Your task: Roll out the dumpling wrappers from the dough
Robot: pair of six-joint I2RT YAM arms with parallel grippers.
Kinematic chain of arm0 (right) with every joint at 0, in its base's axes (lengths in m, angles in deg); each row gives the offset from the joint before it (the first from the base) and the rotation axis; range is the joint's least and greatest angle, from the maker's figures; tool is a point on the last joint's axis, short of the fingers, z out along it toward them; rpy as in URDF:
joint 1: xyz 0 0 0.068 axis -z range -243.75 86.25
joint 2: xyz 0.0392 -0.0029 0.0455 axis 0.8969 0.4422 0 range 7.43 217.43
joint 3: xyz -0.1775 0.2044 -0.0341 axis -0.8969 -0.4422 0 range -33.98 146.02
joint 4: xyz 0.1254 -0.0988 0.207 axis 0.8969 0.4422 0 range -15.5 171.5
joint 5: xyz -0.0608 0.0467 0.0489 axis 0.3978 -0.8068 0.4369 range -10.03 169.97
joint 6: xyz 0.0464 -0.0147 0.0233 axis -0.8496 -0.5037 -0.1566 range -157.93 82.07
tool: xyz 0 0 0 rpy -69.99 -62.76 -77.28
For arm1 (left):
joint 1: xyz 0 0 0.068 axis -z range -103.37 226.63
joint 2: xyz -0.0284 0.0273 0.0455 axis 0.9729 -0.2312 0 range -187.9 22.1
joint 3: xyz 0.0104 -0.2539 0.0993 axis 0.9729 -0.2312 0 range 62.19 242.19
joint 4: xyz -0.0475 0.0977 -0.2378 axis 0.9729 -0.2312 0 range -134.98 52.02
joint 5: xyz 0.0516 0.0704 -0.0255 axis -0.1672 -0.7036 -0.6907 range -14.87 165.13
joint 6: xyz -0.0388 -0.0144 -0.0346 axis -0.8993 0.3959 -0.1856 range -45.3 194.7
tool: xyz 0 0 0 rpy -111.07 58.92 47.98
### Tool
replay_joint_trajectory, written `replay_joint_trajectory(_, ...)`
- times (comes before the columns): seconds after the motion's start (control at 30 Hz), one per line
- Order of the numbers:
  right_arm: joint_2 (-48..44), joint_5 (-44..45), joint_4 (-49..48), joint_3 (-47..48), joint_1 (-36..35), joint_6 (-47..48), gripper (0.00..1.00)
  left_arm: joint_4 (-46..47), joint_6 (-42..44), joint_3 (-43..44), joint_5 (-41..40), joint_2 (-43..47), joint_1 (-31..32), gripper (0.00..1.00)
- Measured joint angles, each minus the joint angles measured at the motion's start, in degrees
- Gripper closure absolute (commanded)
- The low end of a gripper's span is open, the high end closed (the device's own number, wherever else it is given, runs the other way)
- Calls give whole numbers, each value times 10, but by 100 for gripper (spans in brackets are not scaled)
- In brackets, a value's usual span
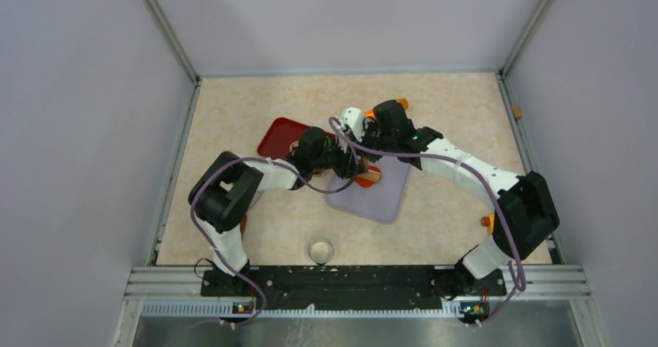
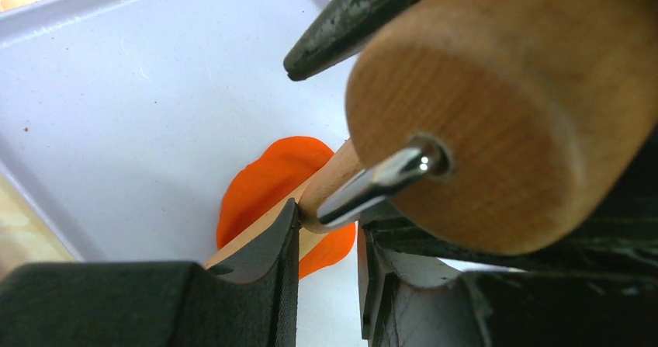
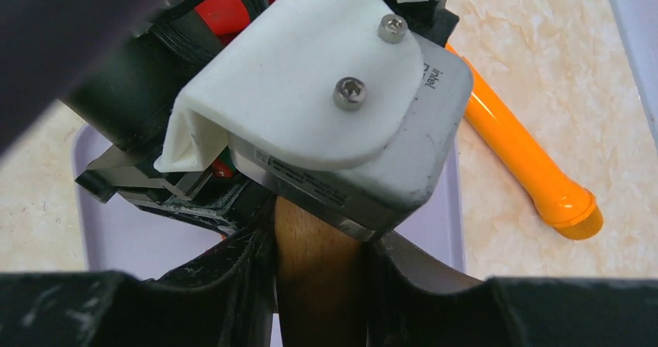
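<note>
Table: beige marbled top, fills mid frame in top view. Directly on it you'll see:
- red tray, left of ctr
- lavender tray at ctr, near the red one; contact btwn them can't be told, arms cover the gap
- clear round cup, lower ctr
- orange-handled tool, upper ctr
- small orange bit, right side

Our left arm and right arm have white links, black joints and a purple cable each. The left gripper and right gripper are black; 2 screws fix a white camera mount.
</note>
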Motion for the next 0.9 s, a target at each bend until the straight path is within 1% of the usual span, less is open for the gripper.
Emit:
replay_joint_trajectory(0.17,-5,-6,-19,-15,-9,5,100,46,-8,-30,-1,2,-1,100)
replay_joint_trajectory(0.3,-16,-9,-28,-31,-21,6,100,61,-8,-55,-6,17,3,100)
replay_joint_trajectory(0.53,-33,-16,-26,-50,-27,-9,100,25,-13,-68,-14,42,16,100)
replay_joint_trajectory(0.9,-50,-30,-16,-68,-28,-27,100,11,-25,-82,-20,55,36,100)
